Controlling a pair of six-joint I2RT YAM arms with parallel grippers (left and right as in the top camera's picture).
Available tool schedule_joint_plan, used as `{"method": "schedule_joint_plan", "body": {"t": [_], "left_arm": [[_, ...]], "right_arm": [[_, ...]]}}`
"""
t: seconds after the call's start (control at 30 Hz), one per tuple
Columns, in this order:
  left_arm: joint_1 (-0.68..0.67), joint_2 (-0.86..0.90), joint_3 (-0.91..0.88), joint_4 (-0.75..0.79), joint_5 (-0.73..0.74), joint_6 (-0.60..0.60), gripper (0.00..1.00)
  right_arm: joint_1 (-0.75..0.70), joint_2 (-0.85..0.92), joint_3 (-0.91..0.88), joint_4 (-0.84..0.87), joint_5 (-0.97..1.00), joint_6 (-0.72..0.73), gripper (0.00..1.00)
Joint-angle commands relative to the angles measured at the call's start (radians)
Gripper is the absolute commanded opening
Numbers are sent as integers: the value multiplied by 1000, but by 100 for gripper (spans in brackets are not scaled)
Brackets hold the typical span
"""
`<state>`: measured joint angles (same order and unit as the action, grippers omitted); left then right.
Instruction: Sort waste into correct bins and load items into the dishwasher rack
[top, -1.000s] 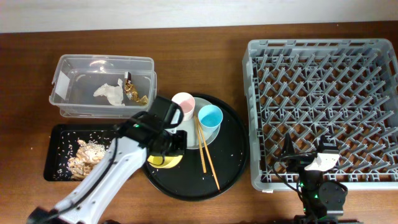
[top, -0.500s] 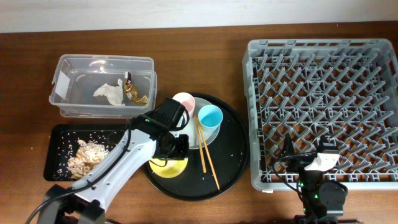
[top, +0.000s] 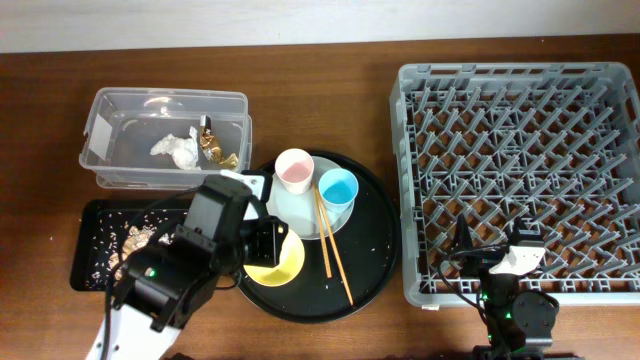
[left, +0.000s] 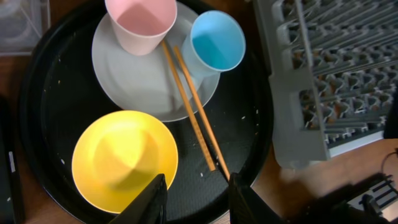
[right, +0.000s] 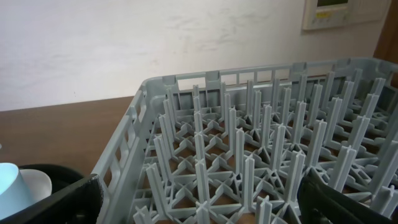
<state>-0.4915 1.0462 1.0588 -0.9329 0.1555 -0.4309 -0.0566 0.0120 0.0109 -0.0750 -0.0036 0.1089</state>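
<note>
The yellow bowl (left: 124, 158) lies on the round black tray (left: 56, 93), with my left gripper (left: 196, 200) open well above it and holding nothing. On the grey-blue plate (left: 143, 81) stand the pink cup (left: 140, 22) and the light-blue cup (left: 216, 42), and the chopsticks (left: 193, 112) lie across its edge. The tissue (top: 175, 148) and the foil wrapper (top: 216, 150) are in the clear tub (top: 120, 100). Food scraps (top: 135, 238) lie in the small black tray (top: 88, 275). My right gripper (right: 199, 208) is open over the near edge of the dishwasher rack (right: 261, 124).
My left arm (top: 175, 285) hides part of the small black tray and the left side of the round tray. The rack (top: 520, 180) fills the right of the table. Bare wood lies along the back, behind the tub and the rack.
My left jaws have opened and let go of the yellow bowl, which now lies in full view on the round tray. The left arm has risen. The right arm has not moved.
</note>
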Motion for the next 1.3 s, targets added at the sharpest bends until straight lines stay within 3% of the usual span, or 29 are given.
{"method": "schedule_joint_plan", "body": {"t": [0.0, 0.13, 0.3, 0.37, 0.4, 0.5, 0.63, 0.73, 0.77, 0.83, 0.97, 1.17, 1.27], "left_arm": [[1, -57, 13, -35, -58, 14, 32], [1, -49, 13, -14, -78, 13, 32], [1, 26, 13, -3, -79, 13, 33], [2, 66, 13, -11, -225, 13, 33], [2, 68, 13, -15, -263, 12, 33], [63, 68, 13, -11, -362, -22, 39], [230, 68, 13, -21, -371, -21, 51], [342, 68, 13, -26, -388, -21, 51], [381, 68, 13, -30, -388, -21, 58], [396, 68, 13, -64, -388, -21, 99], [396, 68, 13, -94, -388, -21, 99], [396, 68, 13, -94, -388, -21, 99], [396, 68, 13, -94, -388, -21, 99]], "right_arm": [[-4, -3, 105, -89, -29, 5, 98], [-3, 183, 408, -193, -121, 58, 98], [-3, 792, 1035, -752, -432, 57, 98], [-2, 942, 1155, -864, -575, 56, 98], [0, 980, 1154, -878, -632, 56, 85], [116, 1104, 1154, -948, -626, -35, 68], [369, 1272, 1154, -943, -381, -33, 65], [492, 1419, 1154, -928, -309, -29, 52], [527, 1479, 1154, -916, -300, -25, 47], [580, 1588, 1154, -894, -298, -23, 44], [659, 1709, 1154, -830, -286, 10, 43], [778, 1713, 1151, -771, -62, 117, 40], [778, 1713, 1143, -751, -63, 119, 39]]}}
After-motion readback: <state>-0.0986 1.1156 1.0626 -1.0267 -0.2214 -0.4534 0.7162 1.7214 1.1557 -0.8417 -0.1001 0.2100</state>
